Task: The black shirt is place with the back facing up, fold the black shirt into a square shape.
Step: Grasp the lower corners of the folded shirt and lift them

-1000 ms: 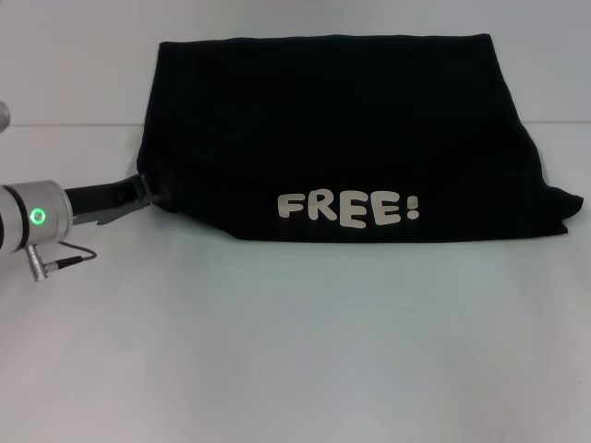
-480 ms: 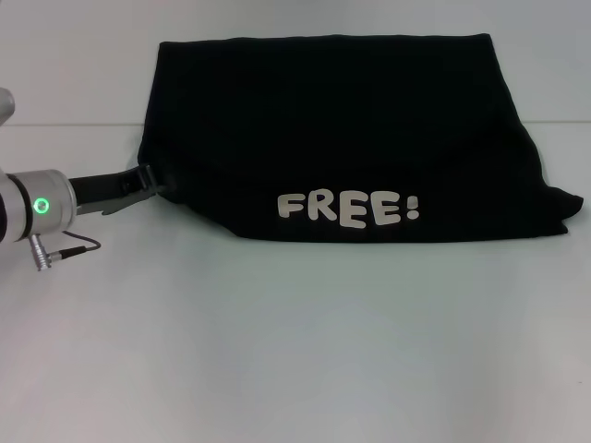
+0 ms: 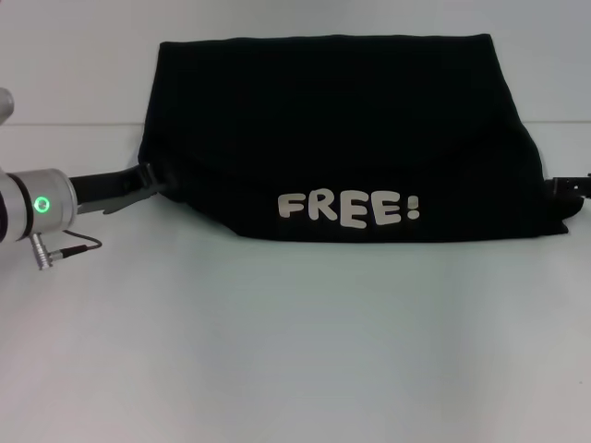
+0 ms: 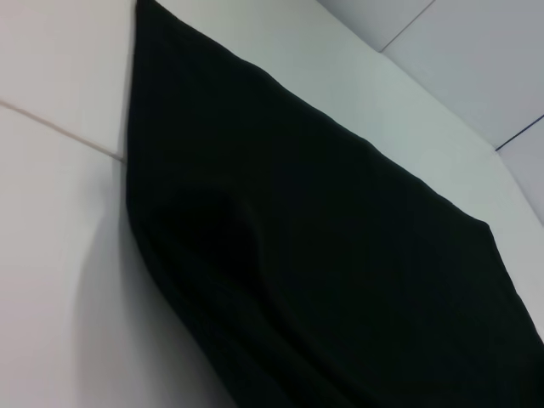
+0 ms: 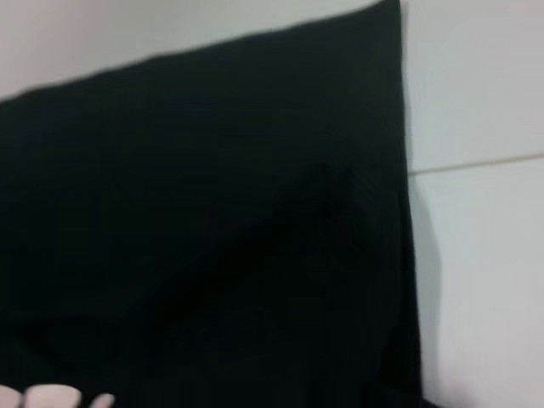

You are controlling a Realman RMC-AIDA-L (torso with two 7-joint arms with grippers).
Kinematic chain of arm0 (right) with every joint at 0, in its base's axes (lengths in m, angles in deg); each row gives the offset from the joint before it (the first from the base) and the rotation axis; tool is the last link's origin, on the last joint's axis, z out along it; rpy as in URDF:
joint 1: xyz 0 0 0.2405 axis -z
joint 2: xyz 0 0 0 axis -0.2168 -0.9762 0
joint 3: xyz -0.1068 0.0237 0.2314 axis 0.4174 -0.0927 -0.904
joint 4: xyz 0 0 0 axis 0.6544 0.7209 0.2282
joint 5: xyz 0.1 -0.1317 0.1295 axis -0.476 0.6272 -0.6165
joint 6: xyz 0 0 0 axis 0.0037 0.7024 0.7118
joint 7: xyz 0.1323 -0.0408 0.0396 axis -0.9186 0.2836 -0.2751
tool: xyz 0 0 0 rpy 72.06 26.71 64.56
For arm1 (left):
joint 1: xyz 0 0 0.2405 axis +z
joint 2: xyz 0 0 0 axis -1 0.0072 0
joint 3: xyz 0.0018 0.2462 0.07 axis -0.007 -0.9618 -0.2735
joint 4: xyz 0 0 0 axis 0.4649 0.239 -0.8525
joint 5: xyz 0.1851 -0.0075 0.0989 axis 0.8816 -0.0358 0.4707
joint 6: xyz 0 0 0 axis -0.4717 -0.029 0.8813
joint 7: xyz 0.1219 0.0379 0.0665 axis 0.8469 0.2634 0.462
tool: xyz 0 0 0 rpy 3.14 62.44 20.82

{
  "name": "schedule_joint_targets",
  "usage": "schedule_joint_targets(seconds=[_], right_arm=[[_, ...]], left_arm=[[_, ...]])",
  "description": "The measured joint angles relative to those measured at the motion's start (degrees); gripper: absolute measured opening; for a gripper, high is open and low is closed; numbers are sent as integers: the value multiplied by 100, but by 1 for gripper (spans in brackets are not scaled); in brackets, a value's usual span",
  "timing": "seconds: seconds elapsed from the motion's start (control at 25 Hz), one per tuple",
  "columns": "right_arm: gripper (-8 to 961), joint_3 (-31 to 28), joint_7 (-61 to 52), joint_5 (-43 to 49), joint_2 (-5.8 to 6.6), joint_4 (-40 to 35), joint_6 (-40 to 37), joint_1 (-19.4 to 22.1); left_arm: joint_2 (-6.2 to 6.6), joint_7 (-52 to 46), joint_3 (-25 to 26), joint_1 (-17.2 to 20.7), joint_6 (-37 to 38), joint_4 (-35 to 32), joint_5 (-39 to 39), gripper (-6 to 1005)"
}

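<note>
Now the left gripper (image 3: 152, 180) sits at the shirt's (image 3: 342, 129) left edge, right gripper (image 3: 574, 185) at its right; grip unclear for both. Pinch both corners evenly before folding inward.

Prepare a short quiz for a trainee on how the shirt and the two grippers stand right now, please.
1. True or false: the lettering on the black shirt faces up.
2. Which gripper is at the shirt's left edge: A left, B right?
3. What word is printed on the shirt?

Key:
1. True; it sits near the front edge.
2. A; the left gripper is there, the right gripper at the opposite edge.
3. FREE!
</note>
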Motion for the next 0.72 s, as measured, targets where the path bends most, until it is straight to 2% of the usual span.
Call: schedule_joint_targets(seconds=[0.24,0.48,0.72], right_arm=[[941,110,23,-5,-16,115,286,23],[942,137,258,-4,-151,293,572,-72],[942,237,360,-24,-186,416,634,-180]], left_arm=[[-4,-15,0,10,4,0,-35,3],[-20,-15,-5,-2,4,-2,-44,3],[-35,-15,-3,23,8,-2,-45,3]])
